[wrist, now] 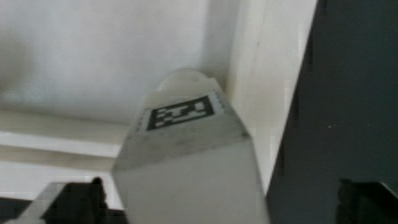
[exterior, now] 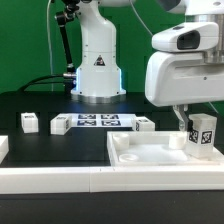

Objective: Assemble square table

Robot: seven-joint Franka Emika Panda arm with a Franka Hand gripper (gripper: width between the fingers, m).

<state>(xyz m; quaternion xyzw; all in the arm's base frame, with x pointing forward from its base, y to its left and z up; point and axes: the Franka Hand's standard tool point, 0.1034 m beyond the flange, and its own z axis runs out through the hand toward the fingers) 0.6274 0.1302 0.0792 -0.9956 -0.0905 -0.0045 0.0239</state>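
The square table's white slab (exterior: pixel 150 152) lies at the front right, raised rim up. A white leg (exterior: pixel 203 132) with a black-and-white tag stands upright at the slab's near right corner. My gripper (exterior: pixel 196 128) hangs over it. In the wrist view the leg (wrist: pixel 187 150) rises between my two dark fingertips (wrist: pixel 75 200). It lies close to one fingertip, and a strip of black table shows between it and the other. The jaws stand wide, so the gripper is open around the leg. Three more legs lie behind the slab (exterior: pixel 30 122), (exterior: pixel 59 125), (exterior: pixel 145 124).
The marker board (exterior: pixel 97 122) lies flat in front of the robot's base (exterior: pixel 97 70). A long white border bar (exterior: pixel 60 182) runs along the table's front edge, with another white piece (exterior: pixel 3 148) at the exterior view's left.
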